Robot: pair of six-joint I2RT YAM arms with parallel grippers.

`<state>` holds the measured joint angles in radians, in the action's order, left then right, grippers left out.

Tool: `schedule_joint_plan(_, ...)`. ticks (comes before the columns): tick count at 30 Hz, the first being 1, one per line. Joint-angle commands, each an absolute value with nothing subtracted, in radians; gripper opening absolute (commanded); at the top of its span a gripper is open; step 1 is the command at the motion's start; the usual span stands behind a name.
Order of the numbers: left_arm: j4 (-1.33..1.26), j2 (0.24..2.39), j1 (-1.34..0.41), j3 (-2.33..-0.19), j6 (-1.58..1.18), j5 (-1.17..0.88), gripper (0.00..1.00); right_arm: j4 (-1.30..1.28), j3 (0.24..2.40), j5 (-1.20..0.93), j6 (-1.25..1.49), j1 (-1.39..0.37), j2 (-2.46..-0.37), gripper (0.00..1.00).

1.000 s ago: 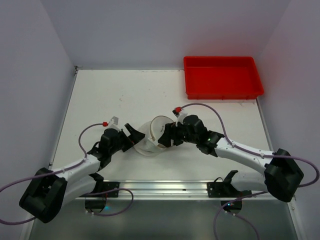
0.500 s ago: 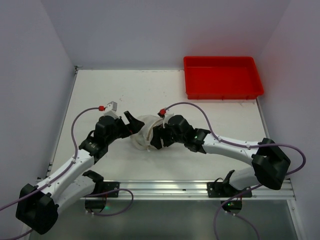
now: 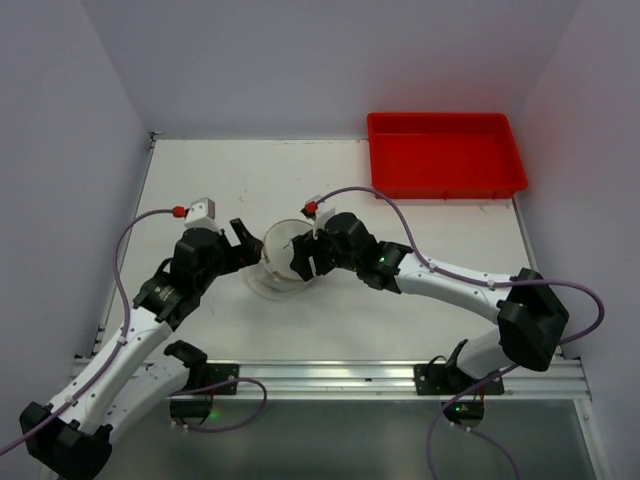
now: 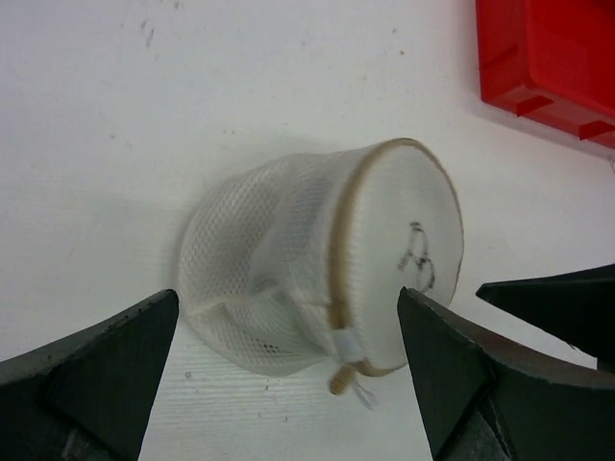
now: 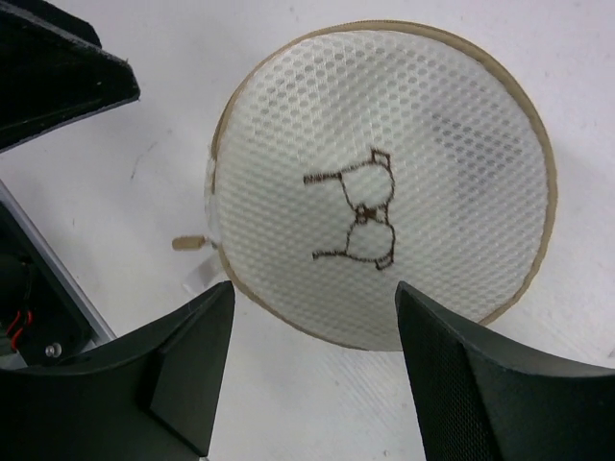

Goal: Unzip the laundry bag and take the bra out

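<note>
- One small white drum-shaped mesh laundry bag (image 3: 283, 262) rests on its round base. It is somewhat slumped, and a round flat face is tipped up towards the right arm.
- That face carries a small black line drawing (image 5: 357, 219) of a bra. A beige zip band runs round its rim with no gap in any view.
- The beige zip pull (image 4: 341, 381) with its white tab hangs at the rim on the bag's near side, and neither arm is touching it.
- No bra shows. The mesh is too dense to tell what is inside.
- By my reading the task has hardly begun: the zip looks fully closed. Still to do are catching the pull, running it round the rim and drawing the bra out.
- The right gripper (image 5: 314, 288) sits just to the right of the bag, looking at the printed face. Its jaws stand well apart, and the lower edge of the face shows in the gap between them. I see nothing pinched.
- The left gripper (image 4: 288, 303) is just to the left of the bag, spread as wide as it goes and empty. The mesh wall lies ahead of its tips.
- The white table (image 3: 200, 190) carries the bag near the middle.
- A red rectangular plastic tray (image 3: 445, 190) stands well apart from the bag, beyond it and to the right.
</note>
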<state>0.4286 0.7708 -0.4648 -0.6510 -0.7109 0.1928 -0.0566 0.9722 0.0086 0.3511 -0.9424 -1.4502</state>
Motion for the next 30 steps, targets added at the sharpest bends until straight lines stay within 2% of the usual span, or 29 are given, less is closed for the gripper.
schedule_joint_plan(1, 0.47, 0.739, -0.459, -0.721, -0.638, 0.25, 1.0, -0.054, 1.061, 0.006, 0.281, -0.945, -1.517, 0.7)
schedule_joint_plan(6, 0.373, 0.827, -0.46, -0.741, -0.611, 0.072, 1.0, -0.078, 1.078, 0.008, 0.281, -0.945, -1.513, 0.7)
schedule_joint_plan(14, 0.385, 1.017, -0.401, -0.844, -0.575, 0.147, 1.0, -0.078, 0.918, 0.08, 0.305, -0.936, -1.307, 0.77)
schedule_joint_plan(17, 0.327, 1.078, -0.292, -0.864, -0.594, 0.025, 1.0, -0.084, 0.847, 0.092, 0.34, -0.936, -1.23, 0.79)
schedule_joint_plan(25, 0.168, 1.353, -0.164, -0.893, -0.732, -0.326, 1.0, -0.081, 0.73, 0.095, 0.423, -0.936, -1.031, 0.82)
schedule_joint_plan(30, 0.129, 1.48, -0.14, -0.884, -0.788, -0.337, 1.0, -0.058, 0.68, 0.107, 0.44, -0.936, -0.96, 0.84)
